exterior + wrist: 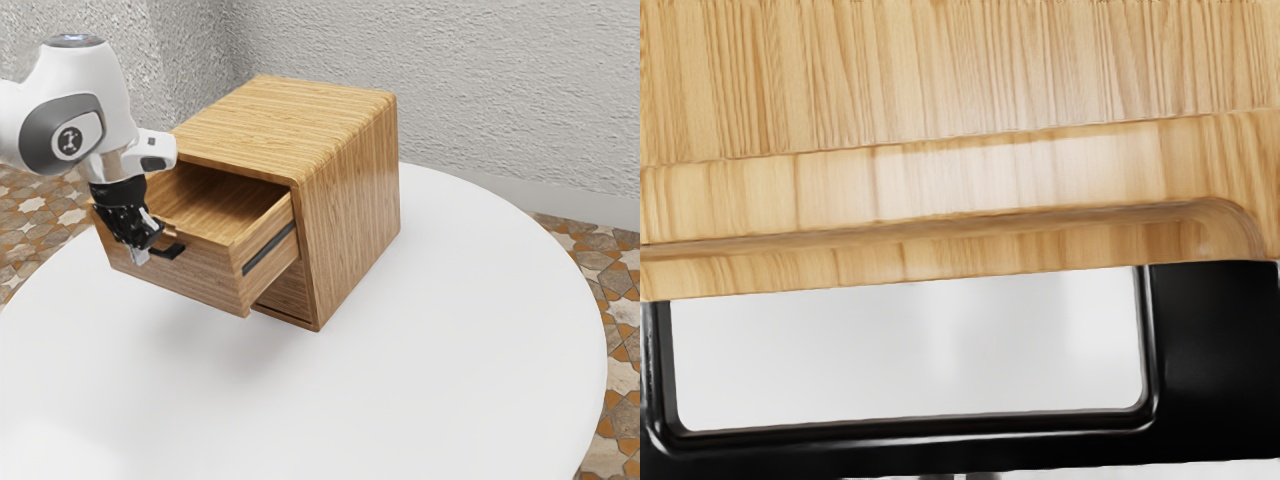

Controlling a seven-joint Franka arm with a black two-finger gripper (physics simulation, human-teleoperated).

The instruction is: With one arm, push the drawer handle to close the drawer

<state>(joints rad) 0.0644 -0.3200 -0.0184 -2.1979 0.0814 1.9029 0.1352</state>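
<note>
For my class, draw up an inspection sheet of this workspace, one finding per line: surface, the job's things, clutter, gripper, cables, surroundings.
Surface: white table with a curved edge, the wooden cabinet standing on it.
Job's things: drawer pulled out of the cabinet, not closed; black handle on its front.
Clutter: nothing seen.
Gripper: black gripper at the drawer's front, beside the handle; contact cannot be confirmed.
Cables: nothing seen.
Surroundings: rough pale wall behind; patterned tile floor around the table.
</note>
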